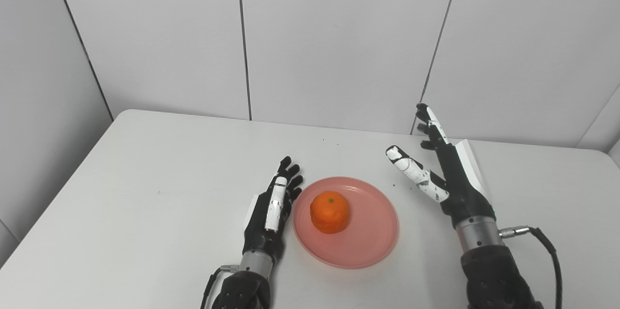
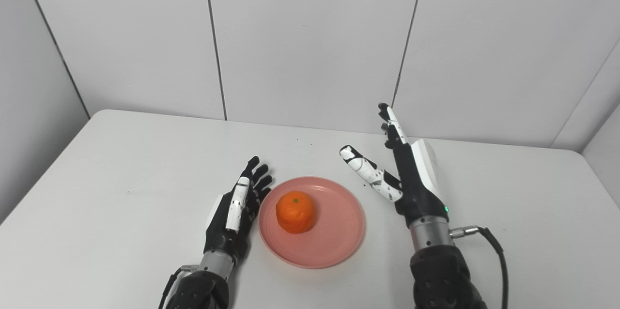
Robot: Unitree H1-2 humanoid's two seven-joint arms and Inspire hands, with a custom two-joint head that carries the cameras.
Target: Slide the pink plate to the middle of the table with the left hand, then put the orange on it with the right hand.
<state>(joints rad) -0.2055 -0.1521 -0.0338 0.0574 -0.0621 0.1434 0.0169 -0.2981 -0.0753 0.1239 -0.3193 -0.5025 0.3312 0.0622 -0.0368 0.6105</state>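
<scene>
Orange (image 1: 330, 211) sits on pink plate (image 1: 346, 222) mid-table; left hand (image 1: 272, 212) flat beside its rim, right hand (image 1: 443, 168) raised clear, both with fingers spread, empty.

The plate (image 1: 368, 246) is seen in a plain salmon pink, without pattern. The orange (image 1: 330, 211) is coloured a bright, saturated orange, with a small dark green spot at its top. The table (image 1: 145, 193) is shown in flat white, marked only by a few tiny dark specks. The left hand (image 1: 272, 212) is finished in black, with one white strip along a finger. The right hand (image 1: 445, 173) is likewise black, its thumb and fingers patched in white with small black marks, and a white panel is borne on its back. The wall (image 1: 339, 42) is made up of pale grey panels divided by dark seams.
</scene>
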